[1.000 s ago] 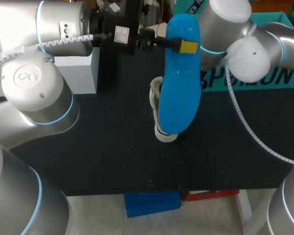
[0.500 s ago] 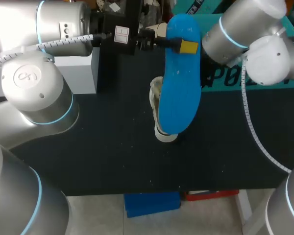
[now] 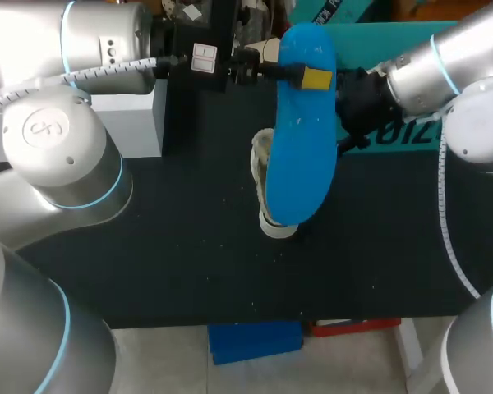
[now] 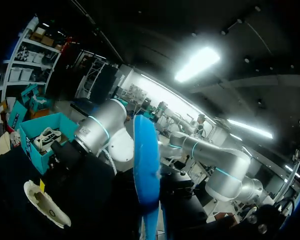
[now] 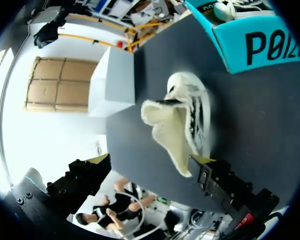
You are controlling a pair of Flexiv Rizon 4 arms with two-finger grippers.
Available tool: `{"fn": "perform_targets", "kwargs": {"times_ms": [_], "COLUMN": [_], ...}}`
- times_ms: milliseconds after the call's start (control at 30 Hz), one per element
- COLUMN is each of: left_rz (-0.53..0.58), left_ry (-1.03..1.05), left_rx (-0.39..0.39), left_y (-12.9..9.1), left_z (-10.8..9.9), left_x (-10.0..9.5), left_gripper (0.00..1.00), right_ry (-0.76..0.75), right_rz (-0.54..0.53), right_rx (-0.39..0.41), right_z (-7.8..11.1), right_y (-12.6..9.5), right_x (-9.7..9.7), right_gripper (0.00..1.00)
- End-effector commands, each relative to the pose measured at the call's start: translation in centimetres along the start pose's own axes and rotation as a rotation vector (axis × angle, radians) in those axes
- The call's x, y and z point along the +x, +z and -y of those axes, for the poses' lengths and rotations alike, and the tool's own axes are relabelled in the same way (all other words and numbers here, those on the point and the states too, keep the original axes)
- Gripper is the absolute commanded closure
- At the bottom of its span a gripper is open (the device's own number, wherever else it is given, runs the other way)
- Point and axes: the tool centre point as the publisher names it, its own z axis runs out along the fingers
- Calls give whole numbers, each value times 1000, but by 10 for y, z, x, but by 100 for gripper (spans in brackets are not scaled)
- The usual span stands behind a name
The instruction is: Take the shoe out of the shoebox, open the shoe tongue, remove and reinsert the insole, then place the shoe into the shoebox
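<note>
The dark bench (image 3: 189,246) carries everything. At its far right the teal shoebox (image 5: 250,47) is set, and less of its lettering is uncovered now that the right arm is drawn back to the right, its black gripper in view just right of the insole. The blue insole (image 3: 300,148) is held in the air by its far end and hangs over the cream shoe (image 3: 264,176). The shoe lies at the bench's middle, and its tongue appears pulled open. The left gripper (image 3: 312,78) is closed on the insole. The right gripper (image 3: 357,103) is spread wide and holds nothing. Removal is judged complete. With the shoe's mouth left unobstructed, reinsertion is taken to be next.
</note>
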Motion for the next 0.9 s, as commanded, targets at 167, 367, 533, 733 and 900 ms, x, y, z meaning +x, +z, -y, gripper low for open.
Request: {"fn": "perform_targets", "kwargs": {"times_ms": [167,367,533,733,900], "left_rz": [5,5,5,5,5], "left_ry": [-1,-1,-1,-1,-1], "left_rx": [-1,-1,-1,-1,-1], "left_y": [0,0,0,0,0], "left_z": [0,0,0,0,0], "left_x": [1,1,1,1,1], "left_gripper": [100,100,100,100,100], "right_ry": [5,16,20,10,4], "right_rz": [-265,-391,-439,-475,-485], "right_rx": [-30,-54,-62,-87,-123], "right_z": [0,-1,-2,-3,-5], "right_y": [-6,-5,-4,-4,-5], "right_x": [-3,-2,-1,0,1], "right_gripper": [0,0,0,0,0]}}
